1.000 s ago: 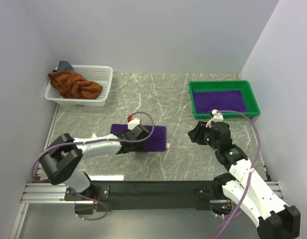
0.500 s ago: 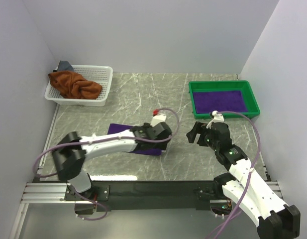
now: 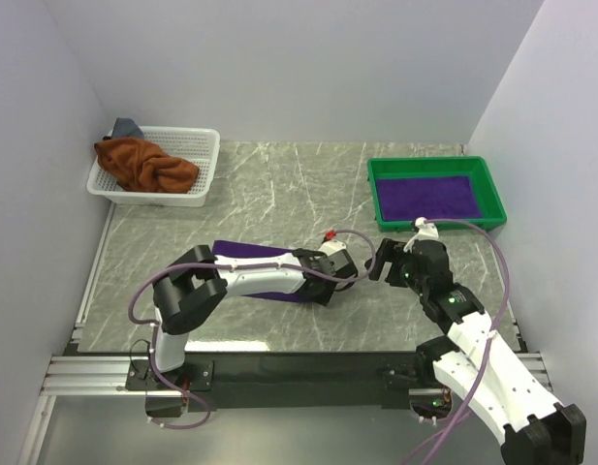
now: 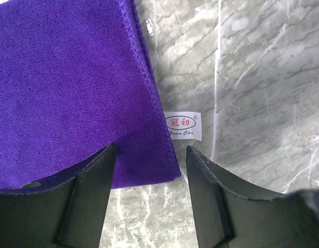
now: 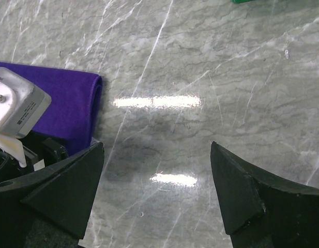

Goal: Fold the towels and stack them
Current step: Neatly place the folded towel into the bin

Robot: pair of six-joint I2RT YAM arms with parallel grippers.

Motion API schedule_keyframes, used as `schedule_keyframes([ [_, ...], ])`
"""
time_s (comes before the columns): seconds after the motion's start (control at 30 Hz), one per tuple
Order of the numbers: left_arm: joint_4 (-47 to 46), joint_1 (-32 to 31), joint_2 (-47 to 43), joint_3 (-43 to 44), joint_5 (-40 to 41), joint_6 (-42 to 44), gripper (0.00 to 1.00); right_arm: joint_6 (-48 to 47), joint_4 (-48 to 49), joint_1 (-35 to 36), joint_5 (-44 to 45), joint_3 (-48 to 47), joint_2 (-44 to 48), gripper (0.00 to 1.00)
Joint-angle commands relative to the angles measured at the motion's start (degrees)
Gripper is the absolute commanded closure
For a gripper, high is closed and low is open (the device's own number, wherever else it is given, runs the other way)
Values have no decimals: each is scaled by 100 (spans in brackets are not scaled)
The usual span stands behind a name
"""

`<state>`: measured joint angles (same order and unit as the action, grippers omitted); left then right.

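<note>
A folded purple towel [image 3: 242, 252] lies flat mid-table, partly under my left arm. My left gripper [image 3: 326, 283] hangs open over its near right corner; in the left wrist view the corner of this towel [image 4: 71, 88] and a white label [image 4: 182, 125] show between the spread fingers [image 4: 92, 194] of the left gripper [image 4: 151, 150]. My right gripper [image 3: 376, 263] stands open just right of it, over bare marble. In the right wrist view, the right gripper [image 5: 156, 147] frames empty table, the towel's fold [image 5: 71, 103] at left. A rust-brown towel [image 3: 143, 165] and a grey-blue one [image 3: 127, 126] sit in the basket.
A white mesh basket [image 3: 209, 160] stands at the back left. A green tray [image 3: 372, 189] at the back right holds another flat purple towel [image 3: 424, 197]. The left wrist's white camera housing [image 5: 14, 108] sits close to my right gripper. Walls close in on three sides.
My left arm swept rightward across the purple towel, from its middle to its right edge. Both grippers have opened wider. The right arm shifted only slightly.
</note>
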<state>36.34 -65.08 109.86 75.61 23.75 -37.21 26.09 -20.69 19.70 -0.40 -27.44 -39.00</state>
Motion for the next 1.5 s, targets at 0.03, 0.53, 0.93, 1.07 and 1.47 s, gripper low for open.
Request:
schedule_keyframes([
  [0.03, 295, -84, 219, 269, -55, 83, 38, 46, 109, -37, -74, -33, 68, 10],
  [0.53, 410, -269, 510, 129, 112, -84, 96, 678, 1083, -28, -697, 432, -186, 11],
  [0.93, -654, 30, -501, -416, -617, -120, 99, 3200, 4386, -10, -1690, 1557, -1521, 0],
  [1.07, -847, 109, -694, -539, -757, -172, 99, 3692, 5170, 60, -1937, 1549, -2486, 0],
  [1.47, -971, 250, -932, -583, -828, -199, 99, 4475, 6058, 1035, -1692, 1039, -4509, 0],
])
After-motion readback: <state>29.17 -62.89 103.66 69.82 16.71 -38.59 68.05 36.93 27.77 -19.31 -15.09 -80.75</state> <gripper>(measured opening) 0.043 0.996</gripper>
